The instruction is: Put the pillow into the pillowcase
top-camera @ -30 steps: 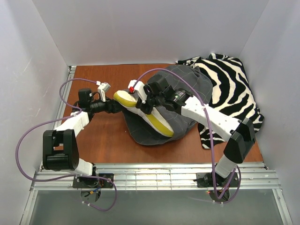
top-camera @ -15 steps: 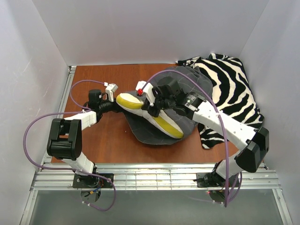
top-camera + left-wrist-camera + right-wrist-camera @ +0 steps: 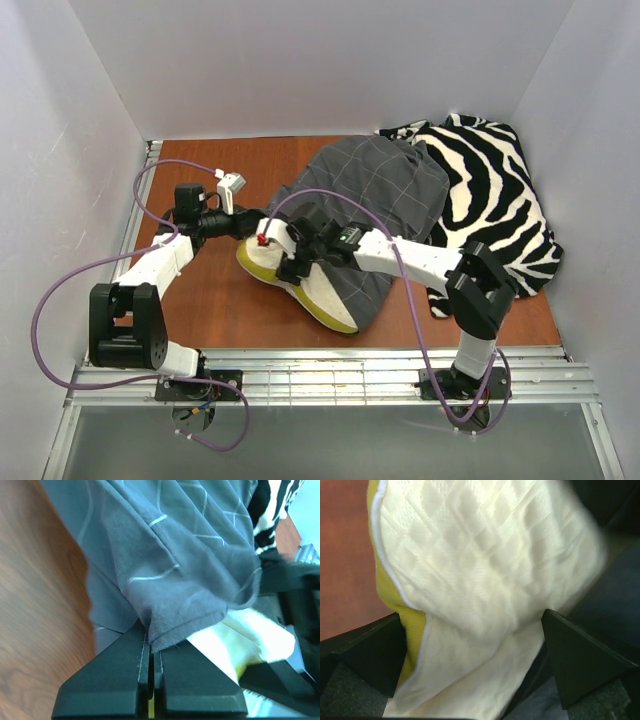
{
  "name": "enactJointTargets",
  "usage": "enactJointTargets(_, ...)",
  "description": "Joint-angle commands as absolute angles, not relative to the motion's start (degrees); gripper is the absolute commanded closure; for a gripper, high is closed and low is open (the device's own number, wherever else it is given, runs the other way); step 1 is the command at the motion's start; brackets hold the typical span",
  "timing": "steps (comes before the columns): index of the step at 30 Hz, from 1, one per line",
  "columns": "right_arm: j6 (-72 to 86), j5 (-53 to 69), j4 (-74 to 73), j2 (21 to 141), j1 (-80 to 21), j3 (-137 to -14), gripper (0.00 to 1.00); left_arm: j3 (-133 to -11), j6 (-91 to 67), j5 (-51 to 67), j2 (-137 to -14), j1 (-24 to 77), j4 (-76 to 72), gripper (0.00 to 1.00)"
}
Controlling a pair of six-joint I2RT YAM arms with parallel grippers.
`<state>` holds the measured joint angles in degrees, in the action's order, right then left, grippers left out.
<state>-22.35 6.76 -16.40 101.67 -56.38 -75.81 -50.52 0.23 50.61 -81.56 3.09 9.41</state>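
One swap of grip within the last second. Now pinches a fold of the pillowcase [image 3: 175,555] hem in the left gripper [image 3: 151,639], jaws pressed flat together on the grey cloth; stood wide and empty a second ago. Still holds on with the right gripper [image 3: 472,616]: fingers [image 3: 375,650] spread wide, one on each side of the pillow [image 3: 485,555] end, clamped as before.

Lower and nearer than before, that pillow: near-left of the table's middle, yellow-green edge toward the left, far-right part covered by the grey cloth. Earlier sat tilted up on top of the cover, most of its length bare.

From above, cover drawn out longer than half a second ago, reaching from the far side down over the pillow, right border against the zebra-striped fabric [image 3: 495,190]. Right forearm dropped low across the cloth, elbow drawn in leftward. Left arm stretched out again over the brown table [image 3: 215,295], grip at the pillow's far-left end.
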Motion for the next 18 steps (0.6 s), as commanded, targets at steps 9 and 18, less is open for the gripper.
enactJointTargets(9, -25.7, -31.3, 7.0, 117.1, -52.3, -76.5, 0.68, -52.3, 1.6, 62.1, -84.5, -3.3, 26.9, 1.0)
enactJointTargets(18, -32.0, -41.8, 18.5, 112.9, -43.2, -77.3, 0.99, -62.1, 16.1, 57.4, -86.1, -12.7, 47.7, 1.0)
